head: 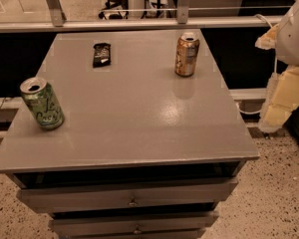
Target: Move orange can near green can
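- Work surface: a grey table (pixel 139 118) with a flat top. Two drawers (pixel 133 201) are stacked under its near edge, each with a small central knob.
- Orange can (pixel 187 54): stands upright on the far right part of the table top, close to the far edge and set in from the right edge. The body is copper-orange with pale markings and the top is silver. A faint reflection of it shows on the surface just in front of it.
- Green can (pixel 42 104): stands on its base at the near left of the table top, close to the left edge. The body is light green with dark swirled lettering. The silver top faces the camera and its opening is visible.
- Spacing: the two cans are well apart, at roughly opposite corners of the table top.
- Snack wrapper (pixel 101 54): a small black packet lying flat on the far left-centre of the table, left of the orange can and well apart from both cans.
- Arm (pixel 296 29): a white rounded housing at the far right edge of the view, beyond the table's right side.
- Gripper (pixel 281 101): the pale cream section below the housing, off the table's right edge and above the speckled floor (pixel 279 198). It touches neither can. It is open.
- Background: a metal rail (pixel 139 24) runs along the far side of the table.
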`<state>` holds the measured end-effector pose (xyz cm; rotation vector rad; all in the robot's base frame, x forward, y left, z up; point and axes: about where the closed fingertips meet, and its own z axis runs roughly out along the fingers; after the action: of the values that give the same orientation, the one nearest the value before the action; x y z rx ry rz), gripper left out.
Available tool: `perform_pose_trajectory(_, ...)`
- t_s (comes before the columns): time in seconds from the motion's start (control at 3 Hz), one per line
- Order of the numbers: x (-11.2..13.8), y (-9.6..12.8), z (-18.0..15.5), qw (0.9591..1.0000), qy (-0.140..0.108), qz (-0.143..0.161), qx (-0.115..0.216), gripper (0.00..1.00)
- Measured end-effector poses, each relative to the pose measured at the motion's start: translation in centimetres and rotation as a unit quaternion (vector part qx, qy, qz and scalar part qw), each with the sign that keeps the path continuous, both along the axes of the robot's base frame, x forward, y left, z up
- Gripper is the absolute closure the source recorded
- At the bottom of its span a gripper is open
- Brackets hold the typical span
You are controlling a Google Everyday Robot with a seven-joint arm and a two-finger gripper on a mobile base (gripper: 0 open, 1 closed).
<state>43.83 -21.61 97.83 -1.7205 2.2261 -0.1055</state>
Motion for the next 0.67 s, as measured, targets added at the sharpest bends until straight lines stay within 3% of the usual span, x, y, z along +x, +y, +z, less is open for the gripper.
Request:
perform_pose_trajectory(0.33, 0.0, 0.0, 0.0, 1.0, 0.0, 0.0, 0.0, 0.0)
perform_pose_trajectory(0.67, 2.0, -0.3, -0.8, 0.9998, -0.015, -0.014, 0.005, 0.0)
